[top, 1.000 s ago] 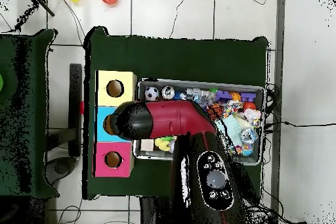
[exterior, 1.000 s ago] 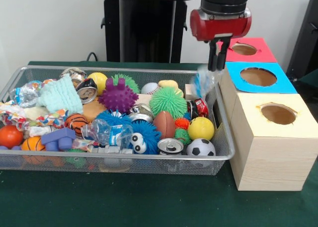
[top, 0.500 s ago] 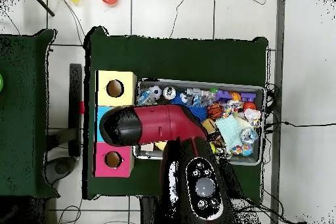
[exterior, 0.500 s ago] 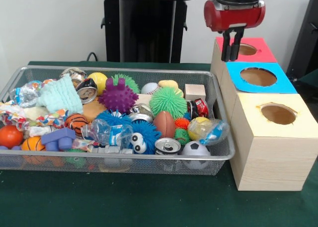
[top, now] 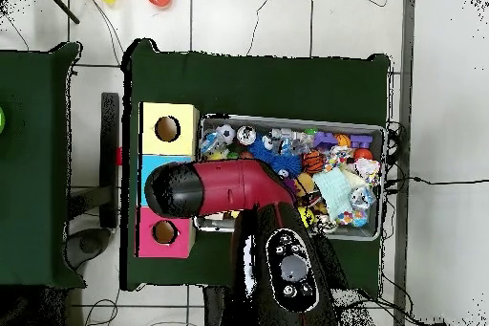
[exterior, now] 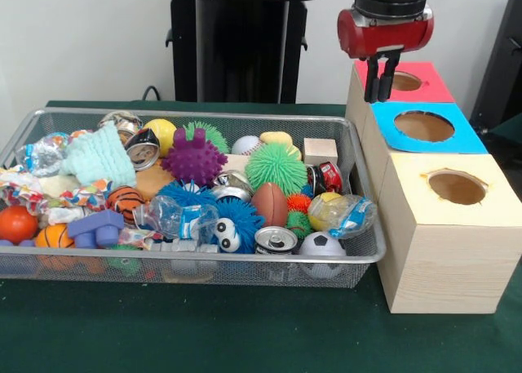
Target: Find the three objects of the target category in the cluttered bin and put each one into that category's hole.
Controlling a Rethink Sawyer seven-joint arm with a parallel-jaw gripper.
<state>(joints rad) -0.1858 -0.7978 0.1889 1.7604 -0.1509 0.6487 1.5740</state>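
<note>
My gripper (exterior: pixel 380 89) hangs shut and empty above the blue-faced box. In the overhead view my arm (top: pixel 220 188) covers the blue hole. One wrinkly clear bottle (exterior: pixel 342 214) lies in the wire-mesh bin (exterior: pixel 204 261) at its front right corner, on a yellow ball. A second bottle (exterior: pixel 175 218) lies in the middle front among blue fuzzy toys. A third bottle (exterior: pixel 39 155) lies at the far left. The red hole also shows in the overhead view (top: pixel 164 232).
The blue-faced hole (exterior: pixel 423 126) and yellow-faced hole (exterior: pixel 457 187) sit in separate wooden boxes, nearer the camera. The bin holds metal cans (exterior: pixel 277 240), spiky balls (exterior: pixel 194 159), a football (exterior: pixel 270 203), a wooden block (exterior: pixel 320 151) and a teal cloth (exterior: pixel 98 154).
The bottle left my gripper and dropped into the bin's front right corner. My gripper moved right, over the blue-faced box, empty.
</note>
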